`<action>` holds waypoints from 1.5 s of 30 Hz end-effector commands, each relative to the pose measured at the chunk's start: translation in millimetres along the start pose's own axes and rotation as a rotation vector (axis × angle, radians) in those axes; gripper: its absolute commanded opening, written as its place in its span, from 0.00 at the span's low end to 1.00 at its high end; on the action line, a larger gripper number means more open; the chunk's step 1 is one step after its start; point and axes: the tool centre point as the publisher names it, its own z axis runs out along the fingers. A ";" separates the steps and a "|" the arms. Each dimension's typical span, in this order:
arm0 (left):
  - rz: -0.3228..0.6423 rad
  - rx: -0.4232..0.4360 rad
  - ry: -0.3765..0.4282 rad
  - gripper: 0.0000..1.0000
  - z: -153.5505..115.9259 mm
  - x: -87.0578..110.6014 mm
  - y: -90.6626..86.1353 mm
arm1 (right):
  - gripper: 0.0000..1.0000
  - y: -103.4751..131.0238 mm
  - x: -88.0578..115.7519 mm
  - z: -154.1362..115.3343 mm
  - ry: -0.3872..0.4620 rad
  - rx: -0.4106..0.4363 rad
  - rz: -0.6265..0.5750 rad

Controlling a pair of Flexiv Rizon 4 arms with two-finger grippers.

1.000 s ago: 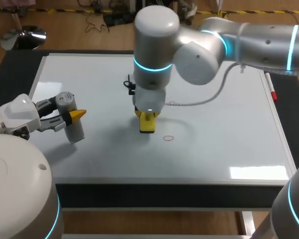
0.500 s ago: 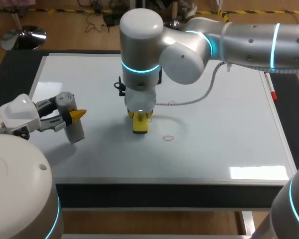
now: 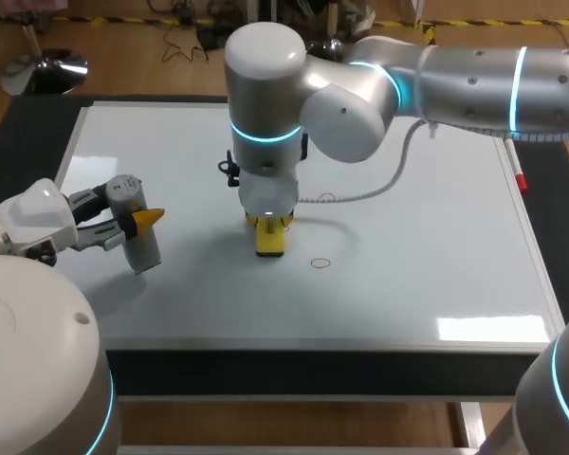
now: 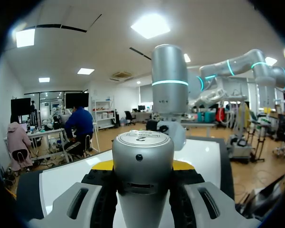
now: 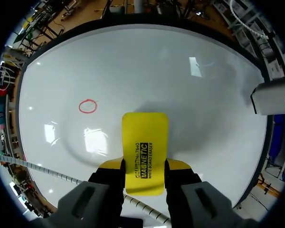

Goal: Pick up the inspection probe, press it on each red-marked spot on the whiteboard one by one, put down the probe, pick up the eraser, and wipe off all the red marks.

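Note:
The silver cylindrical probe (image 3: 144, 250) hangs above the left part of the whiteboard (image 3: 427, 246), with my left gripper (image 3: 138, 224) shut on it. In the left wrist view the probe (image 4: 142, 159) fills the gap between the fingers. My right gripper (image 3: 270, 225) points straight down over the board's middle, shut on the yellow eraser (image 3: 270, 241). The right wrist view shows the eraser (image 5: 144, 142) clamped between the fingers, its far end at the board. One red circle (image 3: 321, 263) lies just right of the eraser, also visible as a red circle (image 5: 87, 106) beside it.
A faint red mark (image 3: 327, 198) lies behind the right arm's grey cable (image 3: 379, 190). A red marker pen (image 3: 519, 176) rests along the board's right edge. The right arm's bulk hangs over the board's far middle.
My right arm has moved a little to the left with the eraser, away from the red circle. The left arm and the probe have stayed put.

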 end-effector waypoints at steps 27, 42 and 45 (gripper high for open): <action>0.001 0.002 -0.003 0.00 0.6 0.3 -0.5 | 0.00 -14.1 61.9 4.7 0.043 -0.017 0.105; 0.001 0.002 -0.003 0.00 0.6 0.3 -0.5 | 0.00 -50.9 138.3 -33.8 -0.012 0.000 0.279; 0.001 0.002 -0.003 0.00 0.6 0.3 -0.5 | 0.00 -59.6 166.0 -34.6 -0.026 -0.009 0.349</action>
